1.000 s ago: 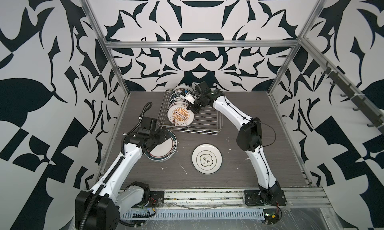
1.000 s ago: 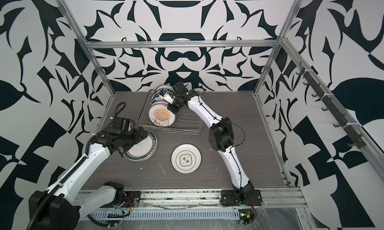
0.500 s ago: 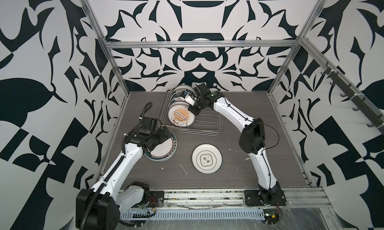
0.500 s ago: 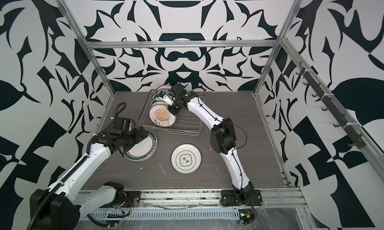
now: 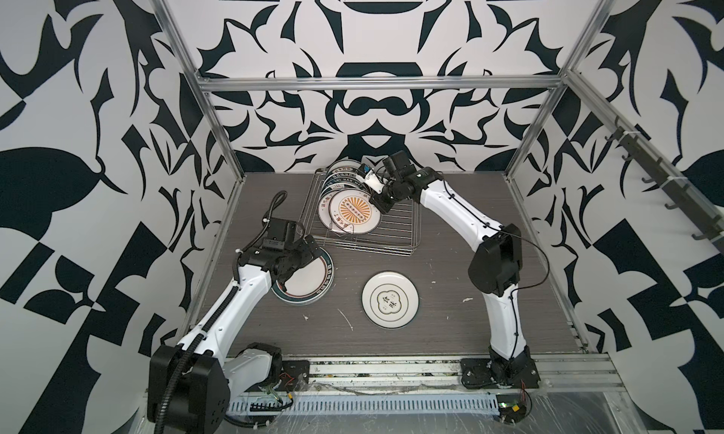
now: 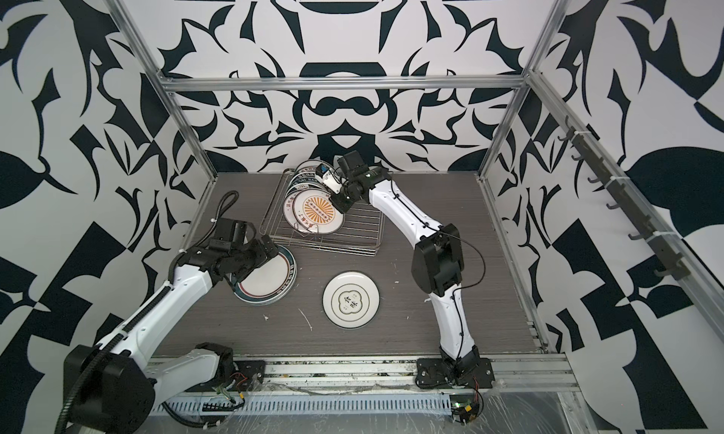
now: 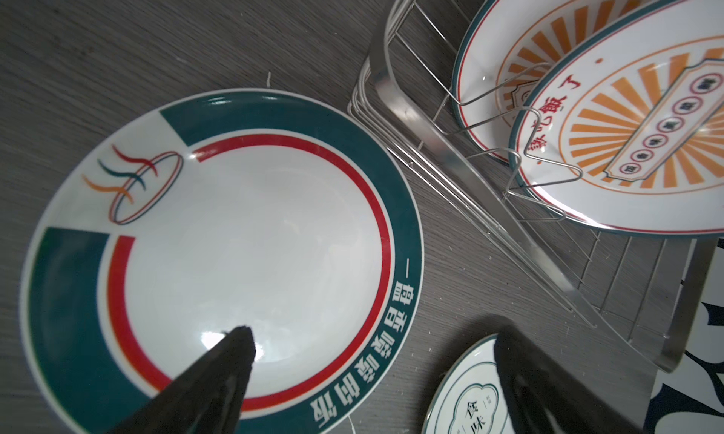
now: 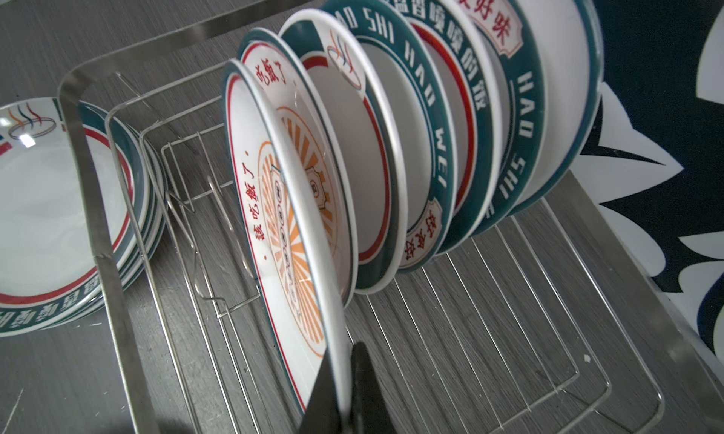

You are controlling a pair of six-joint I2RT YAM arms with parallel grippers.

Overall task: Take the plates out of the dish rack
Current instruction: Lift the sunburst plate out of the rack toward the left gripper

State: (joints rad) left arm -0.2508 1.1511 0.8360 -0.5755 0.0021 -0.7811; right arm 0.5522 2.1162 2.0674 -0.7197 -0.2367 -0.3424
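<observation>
The right gripper (image 5: 378, 205) has drifted toward the open side of the dish rack (image 5: 395, 236) over the last second. It's taken the front sunburst plate (image 5: 353, 215) a touch clear of the row (image 5: 344, 175) standing at the rack's far-left end, so the lift-out looks under way! Its fingers pinch that plate's rim on the edge facing the rack's bare grid; whether the lower edge has left the rack floor cannot be told. Just outside the rack's near-left corner, the left gripper (image 5: 301, 263) hangs spread wide above the stack of teal-rimmed plates (image 5: 313, 281), gripping nothing. Several more wait.
</observation>
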